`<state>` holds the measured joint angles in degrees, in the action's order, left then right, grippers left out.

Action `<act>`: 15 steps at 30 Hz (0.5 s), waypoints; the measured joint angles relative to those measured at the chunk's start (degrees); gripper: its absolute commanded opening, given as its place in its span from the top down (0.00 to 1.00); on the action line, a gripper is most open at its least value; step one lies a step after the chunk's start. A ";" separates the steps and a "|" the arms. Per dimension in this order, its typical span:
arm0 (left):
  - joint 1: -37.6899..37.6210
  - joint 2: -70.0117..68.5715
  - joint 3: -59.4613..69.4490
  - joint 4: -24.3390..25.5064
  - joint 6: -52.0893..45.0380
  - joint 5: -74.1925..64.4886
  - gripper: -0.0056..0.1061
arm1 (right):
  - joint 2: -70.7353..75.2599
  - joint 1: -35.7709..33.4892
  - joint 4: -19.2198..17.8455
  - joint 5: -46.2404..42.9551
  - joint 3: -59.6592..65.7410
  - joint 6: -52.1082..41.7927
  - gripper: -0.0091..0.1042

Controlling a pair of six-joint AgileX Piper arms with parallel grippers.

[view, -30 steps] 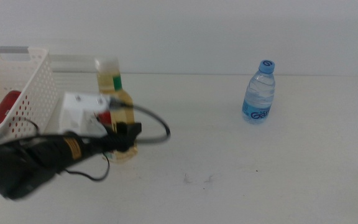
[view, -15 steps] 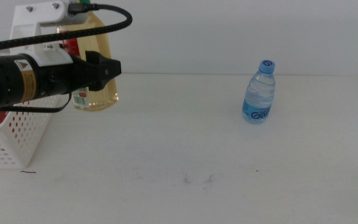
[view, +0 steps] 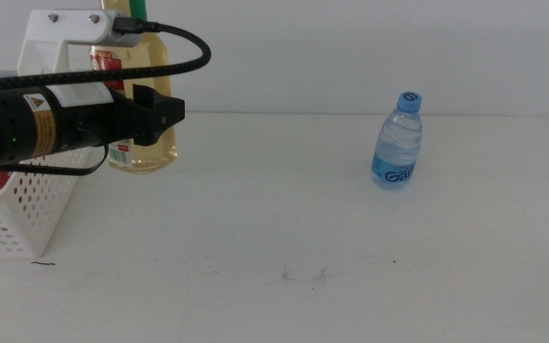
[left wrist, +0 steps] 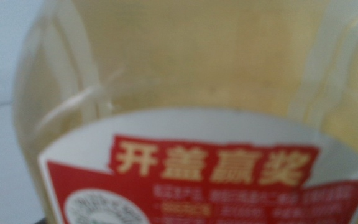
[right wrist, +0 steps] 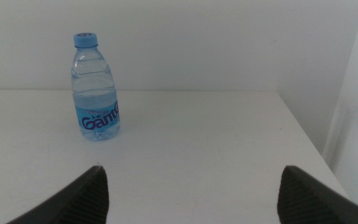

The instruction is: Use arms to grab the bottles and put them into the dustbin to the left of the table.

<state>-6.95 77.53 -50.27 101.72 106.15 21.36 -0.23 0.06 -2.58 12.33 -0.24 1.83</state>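
From the middle view, one yellow juice bottle (view: 144, 143) hangs upright above the table (view: 284, 229), its long axis vertical and its neck hidden behind the white housing, just beside the far right corner of the dustbin (view: 17, 205). The left gripper (view: 155, 114) reaches in level from the left, its dark jaws closed against the bottle's side and carrying it. One clear water bottle (view: 396, 143) stands upright far to the right, blue cap up, well apart from the arm. A sliver of red shows inside the dustbin.

The left wrist view is filled by the juice bottle (left wrist: 191, 93), its red label with yellow characters close to the lens.

In the right wrist view, the right gripper (right wrist: 191, 186) waits well above the table, jaws spread wide and holding nothing, facing the single upright water bottle (right wrist: 96, 93).
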 measured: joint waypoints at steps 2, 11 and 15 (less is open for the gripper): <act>0.00 0.00 0.00 -0.37 -3.68 -1.02 0.97 | 0.00 0.00 0.00 0.00 0.00 0.00 0.11; 4.34 0.24 -12.01 -74.16 -81.34 -36.87 0.97 | 0.00 0.00 0.00 0.00 0.00 0.00 0.11; 14.68 3.55 -26.11 -116.84 -123.00 -63.62 0.97 | 0.00 0.00 0.00 -0.15 0.00 0.00 0.11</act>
<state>7.73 81.08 -76.38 -15.11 -16.85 -42.26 -0.23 0.06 -2.58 12.18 -0.24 1.83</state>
